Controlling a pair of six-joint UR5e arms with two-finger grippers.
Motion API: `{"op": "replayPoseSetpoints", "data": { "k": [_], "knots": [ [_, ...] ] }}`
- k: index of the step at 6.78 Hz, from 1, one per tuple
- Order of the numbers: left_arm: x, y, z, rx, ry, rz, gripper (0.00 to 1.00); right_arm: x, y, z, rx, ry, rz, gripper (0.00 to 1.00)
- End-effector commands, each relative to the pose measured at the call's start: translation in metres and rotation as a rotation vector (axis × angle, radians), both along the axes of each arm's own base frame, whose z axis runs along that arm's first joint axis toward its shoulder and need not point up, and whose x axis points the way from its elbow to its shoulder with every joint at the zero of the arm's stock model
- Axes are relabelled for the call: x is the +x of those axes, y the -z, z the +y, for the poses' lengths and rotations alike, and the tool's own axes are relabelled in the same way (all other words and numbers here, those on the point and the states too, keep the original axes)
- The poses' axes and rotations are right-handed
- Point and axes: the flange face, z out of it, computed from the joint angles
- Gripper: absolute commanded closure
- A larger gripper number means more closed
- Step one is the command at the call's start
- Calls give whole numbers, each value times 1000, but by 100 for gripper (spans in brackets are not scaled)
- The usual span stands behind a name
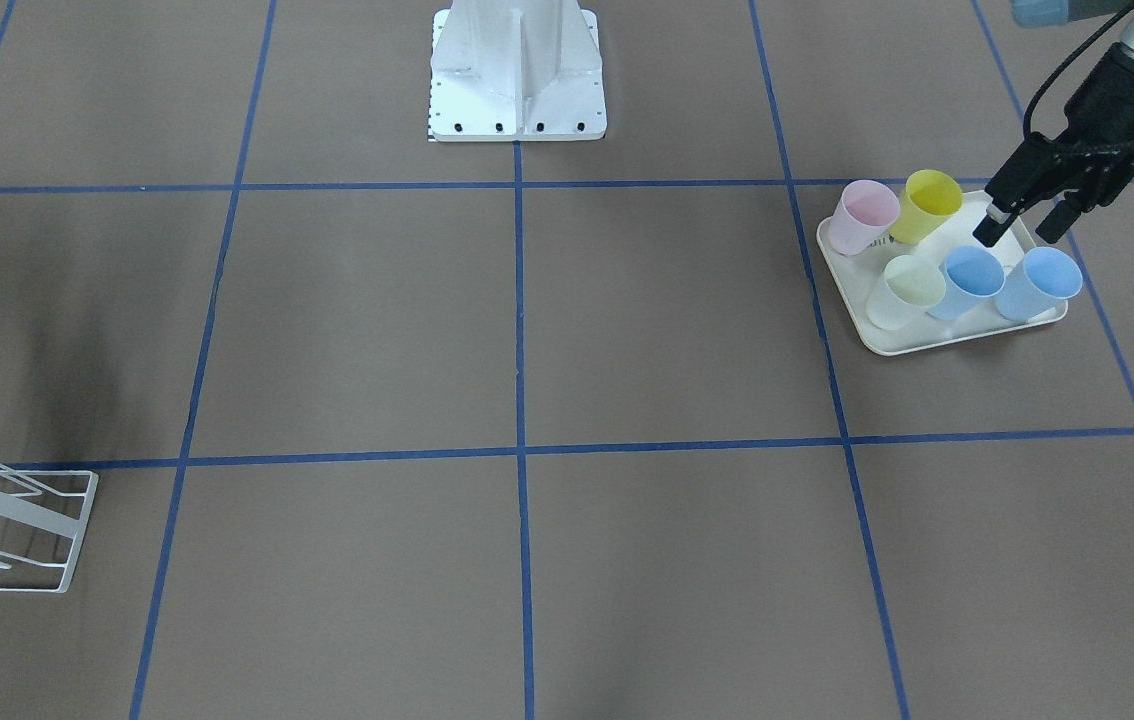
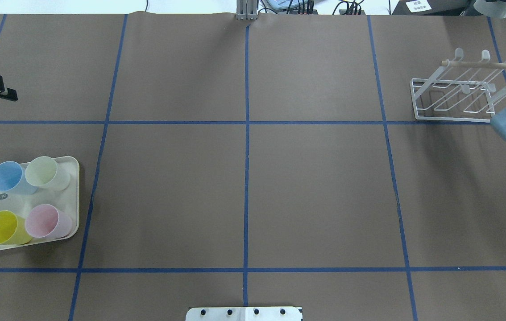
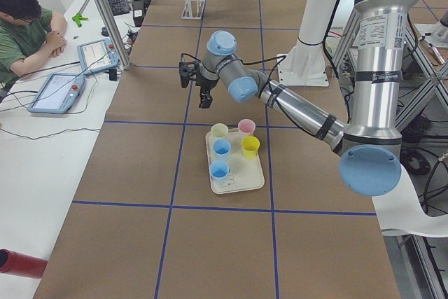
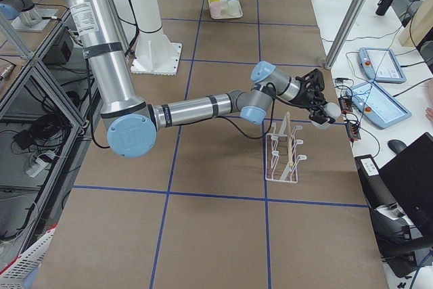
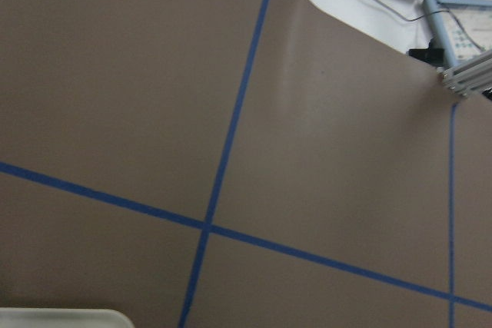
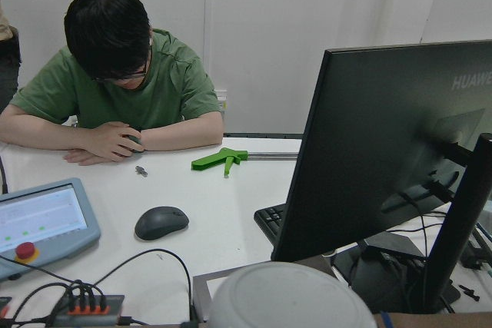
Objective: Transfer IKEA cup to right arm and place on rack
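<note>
Work surface: a table [image 2: 168,200] covered in matte brown paper, slightly rippled at its far edge and divided into large squares by blue tape. A white metal base plate [image 1: 517,100] is bolted at the robot's side. Beyond the table is a white desk, with a person [image 6: 115,90] in a green shirt, a dark monitor [image 6: 384,151], a mouse [image 6: 161,222], a teach pendant [image 6: 42,220] and a green plastic tool [image 6: 223,160]. At the robot's left end, a cream rounded-corner tray [image 1: 927,345] carries five smooth tapered plastic cups, all upright: pink cup [image 1: 862,215], yellow cup [image 1: 927,205], pale green cup [image 1: 907,290] and two blue cups [image 1: 969,280]. The left gripper [image 1: 1019,232] hangs above the tray with its black fingers spread apart, holding nothing and touching no cup. At the opposite end the rack [image 2: 454,98], of thin white wire with slanted capped prongs and a pale wooden dowel [image 2: 489,64], stands well apart from the tray. The right arm [image 4: 196,109] reaches past it. The right gripper [image 4: 323,107] holds a white cup.
</note>
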Motion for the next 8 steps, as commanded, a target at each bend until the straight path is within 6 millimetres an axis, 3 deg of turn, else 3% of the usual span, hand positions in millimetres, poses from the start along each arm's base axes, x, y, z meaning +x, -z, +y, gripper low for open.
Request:
{"op": "replayPoseSetpoints", "data": {
  "k": [1, 5, 8],
  "knots": [
    [-6, 1, 13, 13, -16, -14, 0, 14, -75, 6, 38, 0, 7, 100],
    [-7, 0, 14, 10, -18, -14, 0, 19, -97, 23, 29, 2, 11, 100],
    [-7, -3, 15, 4, -18, -17, 0, 2, -112, 39, 7, 39, 16, 100]
  ]
}}
